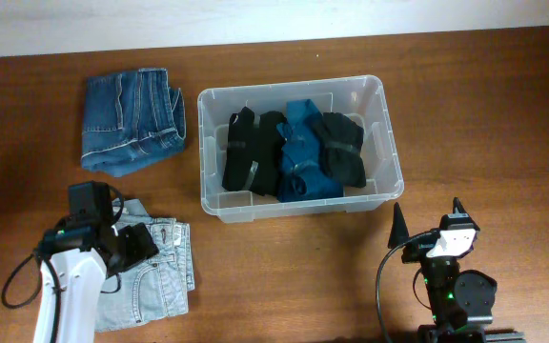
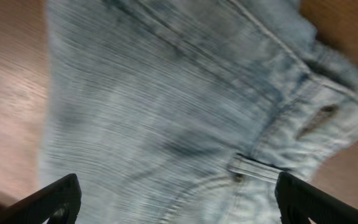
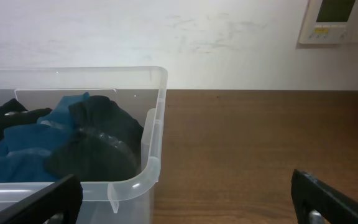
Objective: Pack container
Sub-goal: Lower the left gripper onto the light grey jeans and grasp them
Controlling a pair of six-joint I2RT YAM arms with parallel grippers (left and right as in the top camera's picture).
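The right gripper [image 1: 427, 211] sits at the near edge of the desk [image 1: 503, 114], jaws wide apart and holding nothing, pointing at the near right corner of the container [image 1: 294, 88] with a gap between them. To the left, the left gripper [image 1: 133, 244] hangs low over a folded pair of light blue jeans [image 1: 155, 276], its fingers spread well apart above the denim near a belt loop; whether they touch the cloth cannot be told. The container stands past both, in the middle of the desk, holding a black garment [image 1: 254, 152], a blue one [image 1: 303, 148] and another black one [image 1: 343, 148] side by side. Left of it, further back, lie folded dark blue jeans [image 1: 132, 119].
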